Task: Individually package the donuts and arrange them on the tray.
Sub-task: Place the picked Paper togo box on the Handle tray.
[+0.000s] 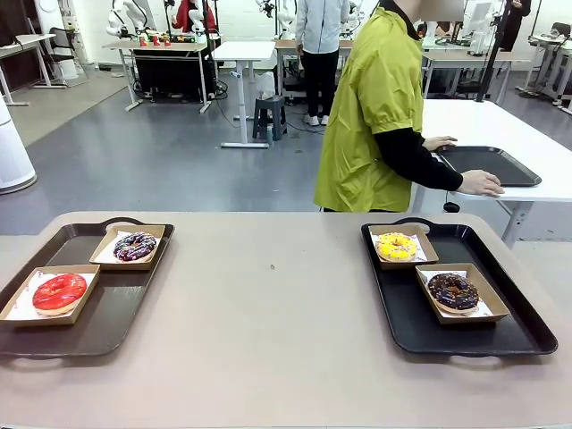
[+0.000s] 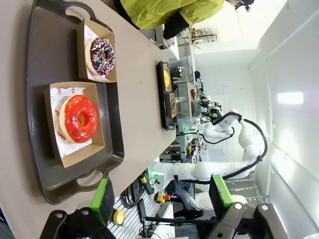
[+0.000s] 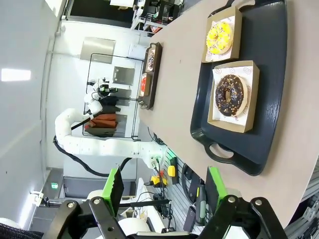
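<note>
Donuts sit four in all on the beige table [image 1: 268,340], each lying flat with its hole facing up in its own open square cardboard tray lined with printed white paper. Being round rings, none has a long axis to speak of.

On the robot's left, a dark tray [image 1: 107,313] holds two of them. The glossy red donut [image 1: 60,292] rests in the nearer cardboard tray [image 1: 18,308], close to the dark tray's left rim; the chocolate donut with pink-white drizzle [image 1: 135,246] lies in the farther cardboard tray [image 1: 156,234], up by the far handle. The two boxes touch at their corners.

On the robot's right, a black tray [image 1: 420,326] carries the other pair. The yellow-sprinkled donut [image 1: 397,246] is in the far box, and the dark chocolate donut with sprinkles [image 1: 453,291] is in the near box, just beside it toward the right.

In the left wrist view the left gripper [image 2: 162,196] hangs off the table's edge with its green-padded fingers spread wide, nothing between them. The right gripper [image 3: 164,186] in the right wrist view is likewise parted and empty.

A person in a yellow-green top [image 1: 375,107] stands beyond the table, turned away, hands on another black tray [image 1: 500,165] on a white table.
</note>
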`<action>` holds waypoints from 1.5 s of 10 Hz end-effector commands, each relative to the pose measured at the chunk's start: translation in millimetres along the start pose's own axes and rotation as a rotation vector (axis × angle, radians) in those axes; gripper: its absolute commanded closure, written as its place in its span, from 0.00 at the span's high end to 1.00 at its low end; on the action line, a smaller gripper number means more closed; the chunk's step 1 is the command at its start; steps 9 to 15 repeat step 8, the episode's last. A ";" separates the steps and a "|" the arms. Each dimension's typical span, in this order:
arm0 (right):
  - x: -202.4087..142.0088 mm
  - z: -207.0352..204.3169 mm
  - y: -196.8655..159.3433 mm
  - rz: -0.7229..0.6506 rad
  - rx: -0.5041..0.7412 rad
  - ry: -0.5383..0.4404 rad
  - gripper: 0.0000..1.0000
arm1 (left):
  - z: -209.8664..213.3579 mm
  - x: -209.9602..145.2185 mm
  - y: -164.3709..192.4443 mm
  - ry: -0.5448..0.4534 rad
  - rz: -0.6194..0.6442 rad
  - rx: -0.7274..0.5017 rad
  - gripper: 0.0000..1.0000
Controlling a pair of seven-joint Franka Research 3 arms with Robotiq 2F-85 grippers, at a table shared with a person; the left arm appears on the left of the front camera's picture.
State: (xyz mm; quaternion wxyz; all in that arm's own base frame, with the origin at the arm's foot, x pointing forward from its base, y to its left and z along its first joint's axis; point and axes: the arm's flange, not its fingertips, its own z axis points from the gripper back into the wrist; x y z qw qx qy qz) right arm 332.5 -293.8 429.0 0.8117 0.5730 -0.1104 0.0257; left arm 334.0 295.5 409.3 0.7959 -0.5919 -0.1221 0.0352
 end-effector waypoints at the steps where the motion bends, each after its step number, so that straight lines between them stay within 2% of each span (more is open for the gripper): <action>1: -1.0 -1.7 1.0 -0.022 -0.011 -0.009 0.87 | 0.6 -1.4 -2.6 -0.011 -0.004 0.009 1.00; 15: -1.0 -1.7 1.0 -0.022 -0.011 -0.009 0.87 | 0.6 -1.4 -2.6 -0.011 -0.004 0.009 1.00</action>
